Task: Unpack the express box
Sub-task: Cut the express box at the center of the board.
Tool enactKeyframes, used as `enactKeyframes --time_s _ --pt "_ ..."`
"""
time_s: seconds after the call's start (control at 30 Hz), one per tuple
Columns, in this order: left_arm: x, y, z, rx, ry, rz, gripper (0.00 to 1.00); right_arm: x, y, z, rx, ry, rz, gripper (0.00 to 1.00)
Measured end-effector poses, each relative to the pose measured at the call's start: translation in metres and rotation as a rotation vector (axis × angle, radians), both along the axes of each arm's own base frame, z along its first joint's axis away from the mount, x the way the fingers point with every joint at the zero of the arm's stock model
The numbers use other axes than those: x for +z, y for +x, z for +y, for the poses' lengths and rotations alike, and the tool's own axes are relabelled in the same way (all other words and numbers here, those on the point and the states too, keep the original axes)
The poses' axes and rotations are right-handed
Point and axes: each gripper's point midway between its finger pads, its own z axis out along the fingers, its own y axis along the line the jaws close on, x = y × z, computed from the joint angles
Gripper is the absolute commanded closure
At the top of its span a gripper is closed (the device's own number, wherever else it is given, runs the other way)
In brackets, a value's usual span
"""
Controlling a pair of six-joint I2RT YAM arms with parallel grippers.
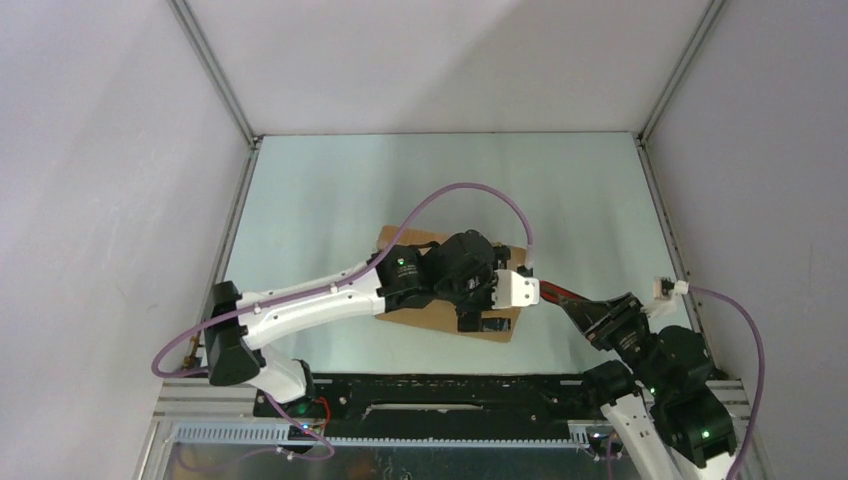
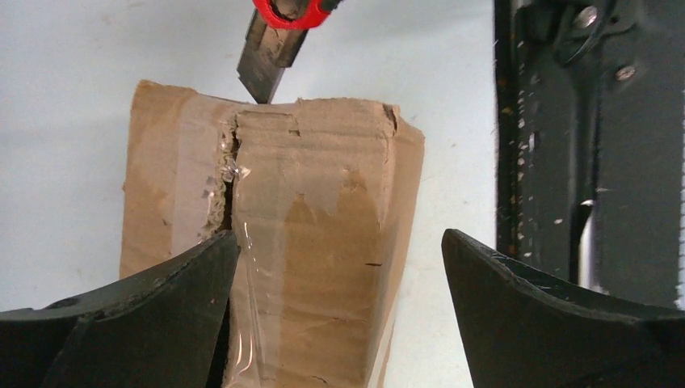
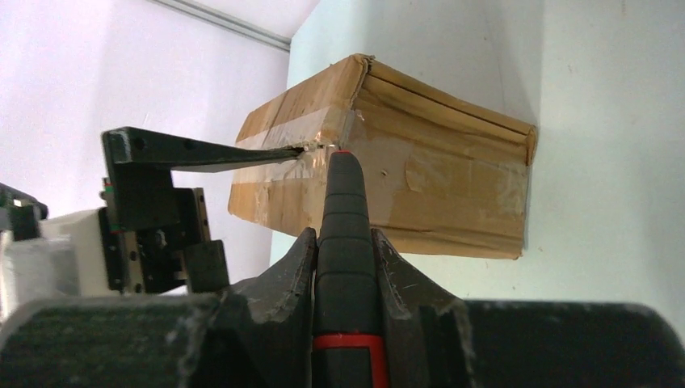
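**Light box, slick tape**

The box point(image 1: 430, 318) lies mid-worktop point(image 1: 330, 190), toward the near edge. It looks light, stiff but crushable. I'd grip across its narrow width, clear of the glossy tape point(image 3: 271, 137). My left jaws gape wide over it. My right jaws clamp the knife point(image 3: 347, 234), blade at the seam.

A pale, faintly greenish table top point(image 1: 330, 190) forms the floor of a booth closed in by plain white panels: a back wall point(image 1: 440, 60), a left wall point(image 1: 100, 200) and a right wall point(image 1: 770, 150). Aluminium struts point(image 1: 215, 72) run along the corners where the panels meet. At the near edge lies a black base plate point(image 1: 540, 395), with a slotted metal channel point(image 1: 450, 432) in front of it. The light is soft and even, casting only faint shadows.
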Motion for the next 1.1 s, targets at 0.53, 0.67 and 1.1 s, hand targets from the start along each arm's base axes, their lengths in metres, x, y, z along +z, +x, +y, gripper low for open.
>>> enactKeyframes --time_s 0.53,0.67,1.1 --pt "-0.013 0.036 0.085 0.215 -0.028 -0.150 0.03 0.002 0.047 0.057 0.209 0.093 0.029 1.00" --pt "-0.009 0.040 0.090 0.223 -0.056 -0.158 0.08 -0.006 0.069 0.061 0.244 0.138 0.013 1.00" --pt "-0.009 0.049 0.093 0.225 -0.094 -0.138 0.22 -0.015 0.074 0.052 0.356 0.274 -0.010 1.00"
